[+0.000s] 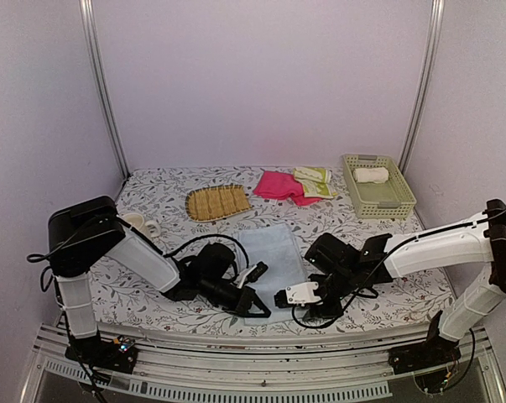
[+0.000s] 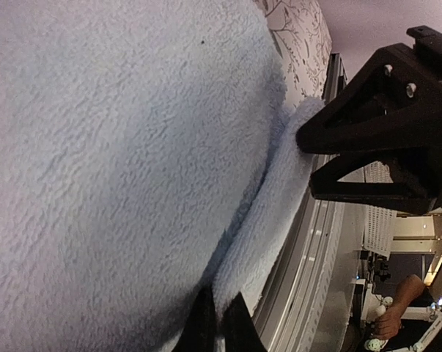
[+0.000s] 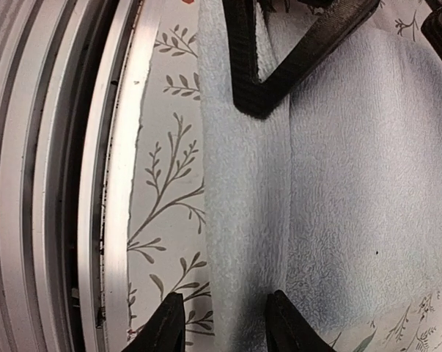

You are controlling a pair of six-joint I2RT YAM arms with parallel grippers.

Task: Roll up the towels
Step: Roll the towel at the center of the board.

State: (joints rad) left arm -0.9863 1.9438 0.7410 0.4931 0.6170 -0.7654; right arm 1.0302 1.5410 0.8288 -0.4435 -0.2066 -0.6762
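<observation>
Towel work, light blue towel (image 1: pixel 273 248) first. Found it spread flat on the table (image 1: pixel 152 189), close to the front edge and between the two arms, likely laid there for easy reach from either side. Saw the near hem turned up and over into a low ridge along the front, seemingly the first turn of a roll. Noted the left tool (image 2: pixel 221 297) shut tight on that ridge with a sliver of cloth between the fingers, probably to pin the fold against springing flat. Noted the right tool (image 3: pixel 226 297) partly open just beside it, fingers astride the same ridge and gripping nothing. Judged it placed there for a bite on the fold alongside the other. Judged the rolling barely begun, with most of the cloth flat beyond the fold.

Spotted the white towel (image 1: pixel 372 175) rolled and resting in the basket (image 1: pixel 385 210) at the far right, apparently done and stowed. Spotted the pink towel (image 1: pixel 278 185) and the yellow-green towel (image 1: pixel 314 180) in loose heaps, touching, at the far side between the mat (image 1: pixel 217 202) and the basket, well apart from both tools, presumably waiting. Expected soft cloth to slip or skew under an uneven pull, hence two grips on one ridge.
</observation>
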